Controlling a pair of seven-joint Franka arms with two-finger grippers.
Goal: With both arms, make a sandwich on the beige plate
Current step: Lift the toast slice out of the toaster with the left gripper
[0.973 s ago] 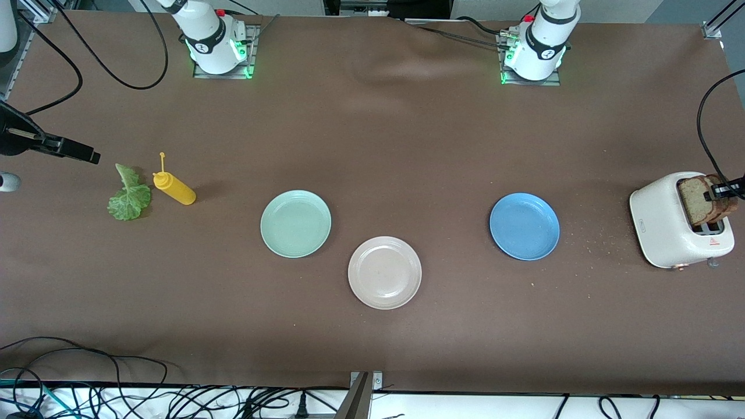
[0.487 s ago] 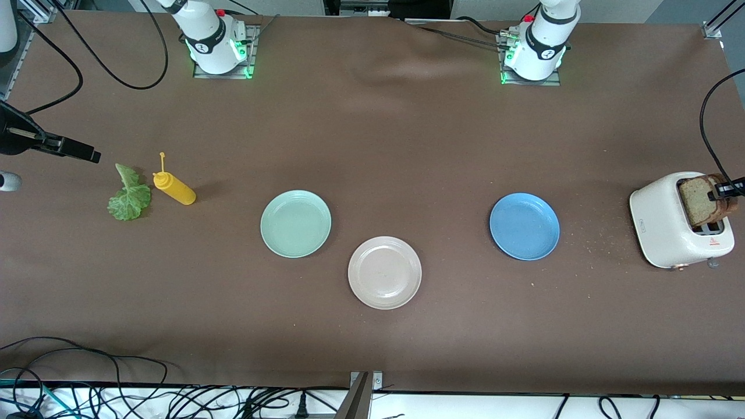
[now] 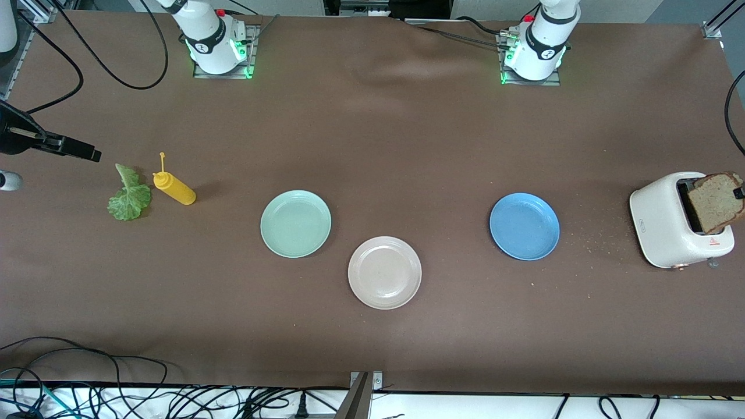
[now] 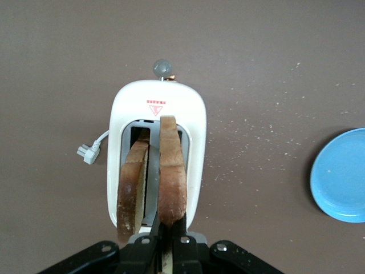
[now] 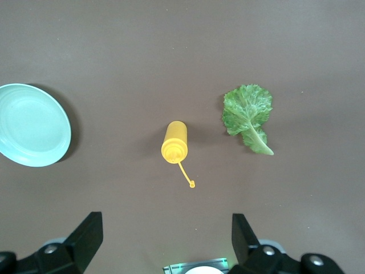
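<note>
Gripping one brown bread slice [image 4: 172, 171] by its top edge, the left gripper [image 4: 166, 248] is holding it partly raised out of the white toaster [image 3: 669, 224] at the left arm's end of the table; its jaws are pressed tight against the two faces of the slice. In the left wrist view a second bread slice [image 4: 132, 185] is leaning in the neighbouring slot, untouched, with the toaster's plug [image 4: 88, 153] lying on the brown table [image 3: 372, 145] beside the housing. In the front view the held slice is showing tilted above the toaster's top, and the gripper itself is almost cut off by the picture's edge. Crumbs are lying scattered on the table between the toaster and the blue plate [image 3: 524, 226].

The right gripper [image 5: 165, 240] is hanging over the right arm's end of the table, waiting, with its jaws spread wide and nothing between them. Below it are lying the green lettuce leaf [image 5: 248, 116] and, just beside it but apart, the yellow squeeze bottle [image 5: 174, 141], which is lying on its side.

The beige plate [image 3: 385, 272] is sitting bare near the middle of the table, nearer to the front camera than the mint green plate [image 3: 295, 223] and the blue plate, which are flanking it. The mint green plate is lying toward the right arm's end, well apart from the bottle.
</note>
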